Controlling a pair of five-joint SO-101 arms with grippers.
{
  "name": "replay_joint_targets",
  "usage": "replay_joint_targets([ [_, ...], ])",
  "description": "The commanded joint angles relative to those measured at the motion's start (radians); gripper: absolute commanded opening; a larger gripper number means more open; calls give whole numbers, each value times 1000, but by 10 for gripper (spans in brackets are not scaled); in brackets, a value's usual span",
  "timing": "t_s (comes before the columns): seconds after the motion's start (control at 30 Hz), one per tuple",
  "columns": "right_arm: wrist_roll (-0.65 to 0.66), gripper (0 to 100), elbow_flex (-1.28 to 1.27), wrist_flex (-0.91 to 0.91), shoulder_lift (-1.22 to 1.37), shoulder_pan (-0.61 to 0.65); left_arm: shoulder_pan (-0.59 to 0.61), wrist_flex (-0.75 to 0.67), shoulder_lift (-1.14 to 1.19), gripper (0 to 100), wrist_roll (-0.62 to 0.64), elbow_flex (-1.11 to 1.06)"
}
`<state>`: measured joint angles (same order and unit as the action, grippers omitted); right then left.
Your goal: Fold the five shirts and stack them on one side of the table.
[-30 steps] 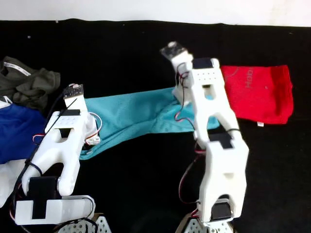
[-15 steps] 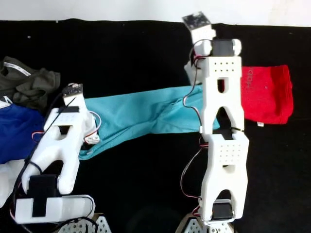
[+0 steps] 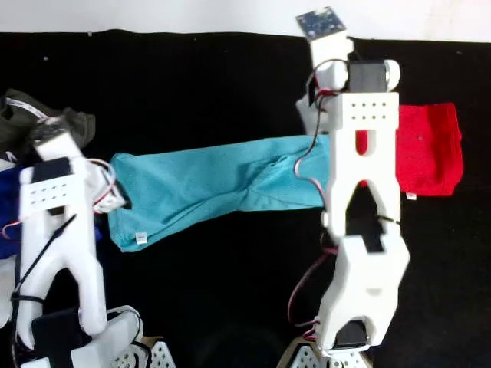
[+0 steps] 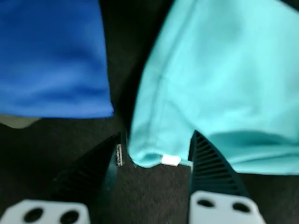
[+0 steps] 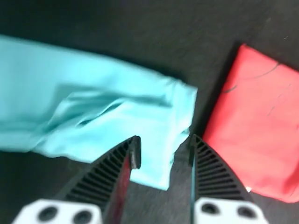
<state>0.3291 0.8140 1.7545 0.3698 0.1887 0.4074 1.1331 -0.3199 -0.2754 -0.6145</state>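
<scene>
A stretched shirt (image 3: pixel 215 184) lies between a folded shirt (image 3: pixel 430 149) at right and heaped shirts (image 3: pixel 17 123) at left.

Left pincer (image 4: pixel 156 140) apparently released the teal shirt (image 3: pixel 207 184).

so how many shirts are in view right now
5: a teal shirt stretched across the middle, a red shirt folded at the right, a blue shirt, an olive shirt and a white shirt at the left edge. More may be hidden there.

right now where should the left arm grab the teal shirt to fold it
Take the tagged corner of the teal shirt, at the end nearest the blue shirt. Come down from above: the left gripper is open, with that hem corner lying flat between its jaws.
</scene>
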Motion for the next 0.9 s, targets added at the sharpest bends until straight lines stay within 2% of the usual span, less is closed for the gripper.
replay_joint_targets([
  [0.0, -5, 173, -183, 8, -189, 50, 13, -61, -35, 234, -9, 28],
  [0.1, -5, 173, -278, 7, -288, 81, 13, -98, 22, 236, -8, 35],
  [0.27, -5, 173, -358, 7, -418, 101, 18, -183, 255, 235, -9, 68],
  [0.47, -5, 173, -452, 7, -496, 97, 18, -178, 407, 234, -12, 209],
  [0.73, -5, 173, -476, 5, -509, 99, -12, -176, 519, 236, -9, 236],
  [0.87, -5, 173, -476, 8, -536, 99, -54, -89, 568, 235, -8, 254],
])
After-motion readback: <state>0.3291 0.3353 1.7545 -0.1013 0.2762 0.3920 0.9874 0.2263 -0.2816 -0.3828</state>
